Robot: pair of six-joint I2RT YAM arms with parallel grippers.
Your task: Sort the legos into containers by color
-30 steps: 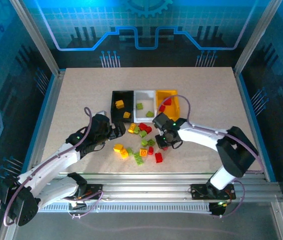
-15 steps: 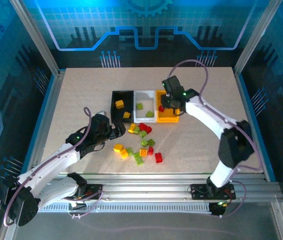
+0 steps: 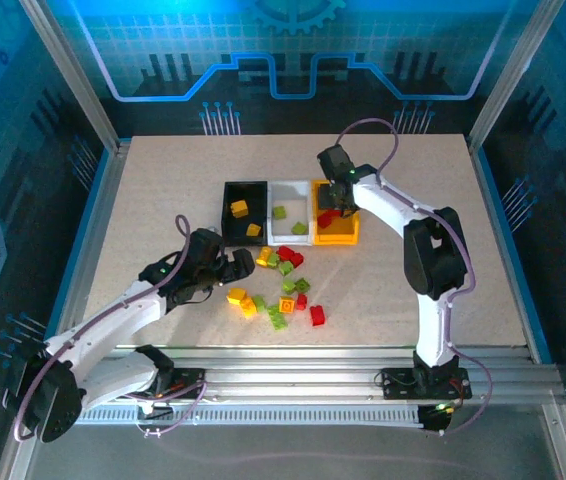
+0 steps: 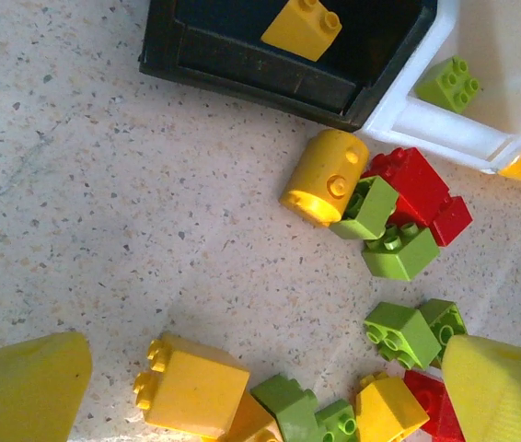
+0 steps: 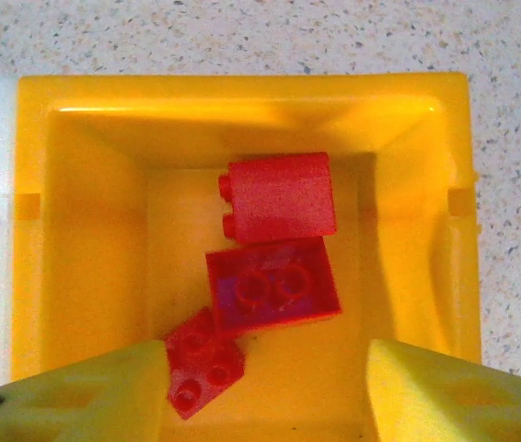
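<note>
Speckled tabletop [image 3: 163, 180] lies under blue-lit walls. My right gripper [image 5: 265, 387] hangs over the yellow-orange bin [image 5: 242, 92], just right of the white bin [image 3: 290, 225]. Its fingers are apart and empty, and three red bricks [image 5: 279, 198] lie inside, so I judge a red drop done. My left gripper [image 4: 260, 387] hovers in front of the black bin, spread wide over the loose legos [image 3: 281, 285] and holding nothing. Next it should close on a yellow brick [image 4: 191, 387] and carry it to the black bin [image 3: 244, 212], left of the white bin. One wall of the yellow-orange bin falls outside my right wrist view, and the left wrist view crops the pile.
</note>
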